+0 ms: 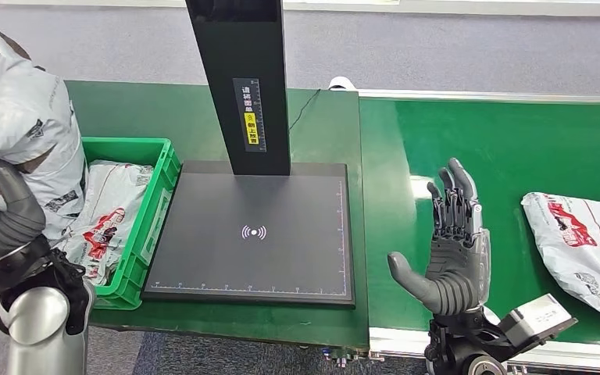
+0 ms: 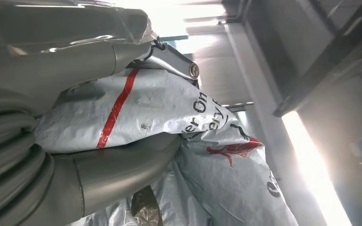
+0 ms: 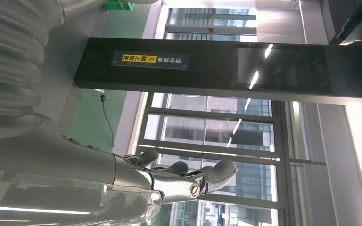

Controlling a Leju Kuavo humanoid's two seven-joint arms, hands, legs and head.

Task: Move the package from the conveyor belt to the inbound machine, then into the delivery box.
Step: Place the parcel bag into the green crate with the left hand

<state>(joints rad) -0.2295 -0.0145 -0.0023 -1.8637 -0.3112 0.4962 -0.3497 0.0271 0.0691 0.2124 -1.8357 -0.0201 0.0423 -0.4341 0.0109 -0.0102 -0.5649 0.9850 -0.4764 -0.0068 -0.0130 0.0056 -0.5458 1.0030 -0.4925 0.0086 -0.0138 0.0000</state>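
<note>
Head view, nearest first: my left hand [image 1: 4,215] sits at the near left edge, its dark fingers clamped around a grey plastic package [image 1: 23,133] held up above the green delivery box [image 1: 158,195]. Left wrist view confirms the hold, with a thick thumb [image 2: 118,169] pressing into the package's [image 2: 169,108] crinkled wrapper, which carries a red stripe and black lettering. My right hand [image 1: 451,250] stands upright at the near right, over the conveyor belt [image 1: 516,148], palm turned left, fingers straight and apart, thumb out, holding nothing. Right wrist view shows the same fingers [image 3: 212,174] loosely extended.

Just right of that hand, a second package [image 1: 582,242] lies flat on the belt. Between the hands, the inbound machine [image 1: 258,234] is a flat black pad with a white wireless mark, its surface bare. Inside the box lie more grey parcels [image 1: 109,211]. Farther back, the machine's black post [image 1: 242,78] rises from the pad's far edge, bearing a yellow label [image 1: 255,125].
</note>
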